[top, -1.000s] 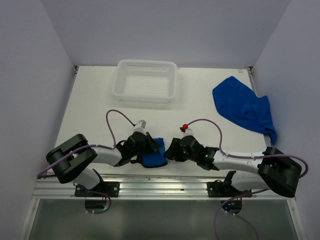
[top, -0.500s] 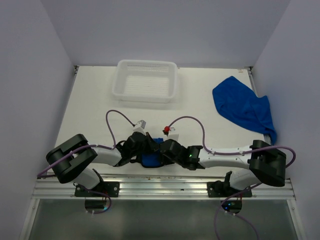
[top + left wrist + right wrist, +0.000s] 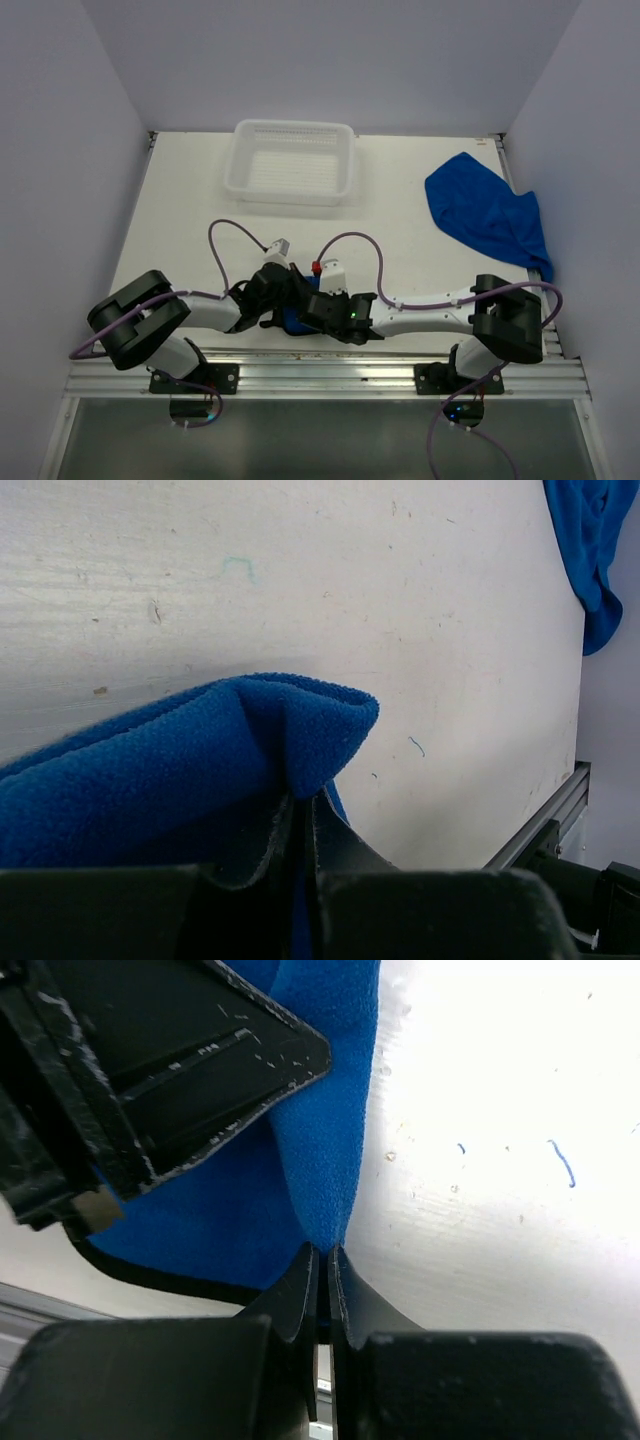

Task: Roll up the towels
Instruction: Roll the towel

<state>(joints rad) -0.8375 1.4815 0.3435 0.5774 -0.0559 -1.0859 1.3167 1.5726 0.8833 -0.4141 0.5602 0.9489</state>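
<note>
One blue towel (image 3: 293, 319) lies bunched near the table's front edge, between the two grippers. My left gripper (image 3: 302, 798) is shut on a fold of this towel (image 3: 190, 770). From the right, my right gripper (image 3: 324, 1252) is shut on another edge of the same towel (image 3: 320, 1110), close against the left gripper's black fingers (image 3: 190, 1070). From above, the left gripper (image 3: 279, 298) and right gripper (image 3: 312, 308) nearly touch and hide most of the cloth. A second blue towel (image 3: 487, 218) lies crumpled and loose at the back right.
A white plastic basket (image 3: 292, 186) stands at the back centre with nothing in it. The metal rail (image 3: 330, 375) runs along the near edge just in front of the grippers. The second towel (image 3: 592, 550) shows at the top right corner of the left wrist view.
My right arm has reached left across the front of the table to the held towel, and its jaws have closed on the cloth. The left gripper has kept its grip and barely moved.
</note>
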